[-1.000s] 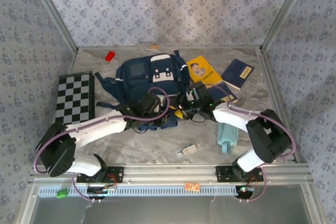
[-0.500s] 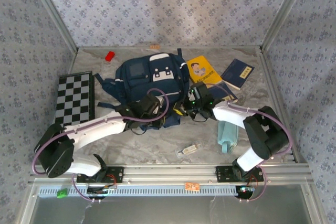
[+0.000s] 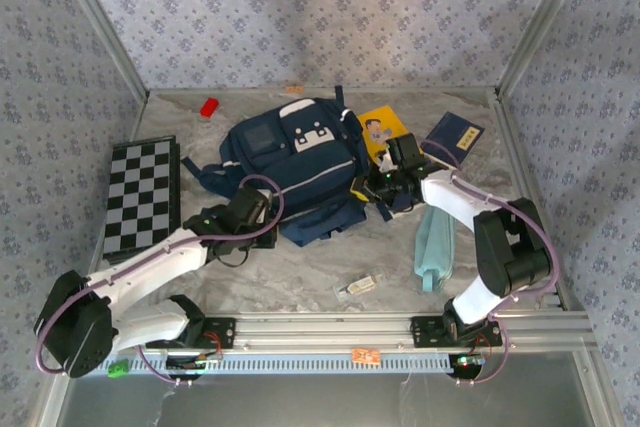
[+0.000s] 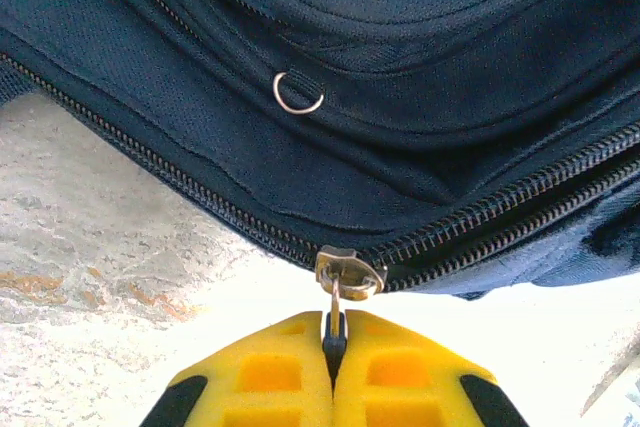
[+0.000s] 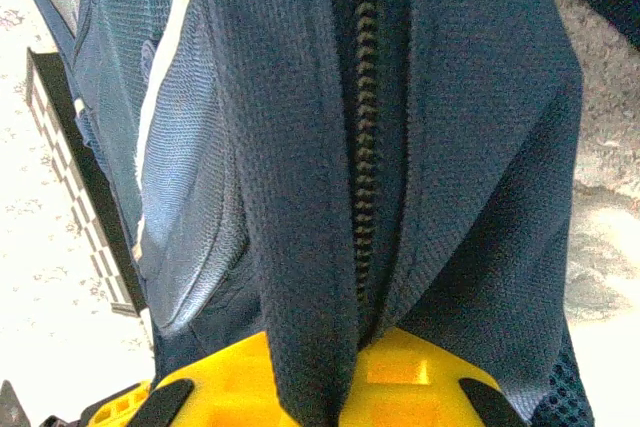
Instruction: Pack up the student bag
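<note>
Yellow left fingers (image 4: 270, 377) pinch the metal zipper pull (image 4: 336, 309) — right fingers (image 5: 425, 372) clamp the woven student bag (image 5: 300, 147).

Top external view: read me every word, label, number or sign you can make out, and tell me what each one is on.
No text here is legible.
yellow book: cartoon figure and marks on the cover, too small to read.
dark blue booklet: pale cover marking, too blurred to read.
orange tag on the front rail: print too small to read.
student bag: white patches, no lettering legible.
</note>
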`<state>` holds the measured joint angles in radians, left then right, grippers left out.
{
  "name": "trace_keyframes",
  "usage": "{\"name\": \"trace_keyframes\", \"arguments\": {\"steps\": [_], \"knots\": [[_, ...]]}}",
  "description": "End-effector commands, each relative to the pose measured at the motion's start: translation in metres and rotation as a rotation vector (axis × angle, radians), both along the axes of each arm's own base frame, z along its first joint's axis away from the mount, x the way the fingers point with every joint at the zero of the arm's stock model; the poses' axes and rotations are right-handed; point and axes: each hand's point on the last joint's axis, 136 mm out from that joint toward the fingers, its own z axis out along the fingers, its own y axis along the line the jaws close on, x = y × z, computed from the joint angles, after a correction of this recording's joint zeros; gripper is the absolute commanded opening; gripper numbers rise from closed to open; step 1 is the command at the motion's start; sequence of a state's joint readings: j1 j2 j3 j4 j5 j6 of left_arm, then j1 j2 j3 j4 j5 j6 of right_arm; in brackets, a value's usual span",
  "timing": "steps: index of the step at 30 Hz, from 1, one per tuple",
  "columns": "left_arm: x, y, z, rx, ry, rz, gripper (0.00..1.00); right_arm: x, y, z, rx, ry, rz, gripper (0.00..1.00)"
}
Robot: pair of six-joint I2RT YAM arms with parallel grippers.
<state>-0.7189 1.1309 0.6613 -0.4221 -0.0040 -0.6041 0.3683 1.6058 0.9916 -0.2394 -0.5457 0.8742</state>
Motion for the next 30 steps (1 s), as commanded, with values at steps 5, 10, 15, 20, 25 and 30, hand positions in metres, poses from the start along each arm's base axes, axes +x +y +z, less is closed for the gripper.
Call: {"name": "trace_keyframes", "arguments": {"steps": [5,10,15,20,25,30], "knots": [[0.021,-0.046,0.027,-0.156,-0.022,-0.035,0.0,0.004,-0.002,0.015,-0.047,-0.032,0.004,0.42],[0.02,-0.065,0.04,-0.155,-0.046,-0.089,0.0,-0.041,-0.011,0.023,-0.238,0.047,0.05,0.73],[0.017,-0.081,0.044,-0.171,-0.054,-0.127,0.0,-0.069,-0.001,0.027,-0.258,0.103,-0.005,0.83],[0.015,-0.086,0.041,-0.164,-0.046,-0.145,0.0,-0.076,0.021,0.019,-0.266,0.146,-0.059,0.9],[0.012,-0.094,0.042,-0.175,-0.045,-0.167,0.0,-0.068,0.029,0.009,-0.309,0.134,-0.098,0.89],[0.009,-0.097,0.041,-0.156,-0.05,-0.2,0.0,-0.052,0.049,0.006,-0.316,0.095,-0.068,0.74]]}}
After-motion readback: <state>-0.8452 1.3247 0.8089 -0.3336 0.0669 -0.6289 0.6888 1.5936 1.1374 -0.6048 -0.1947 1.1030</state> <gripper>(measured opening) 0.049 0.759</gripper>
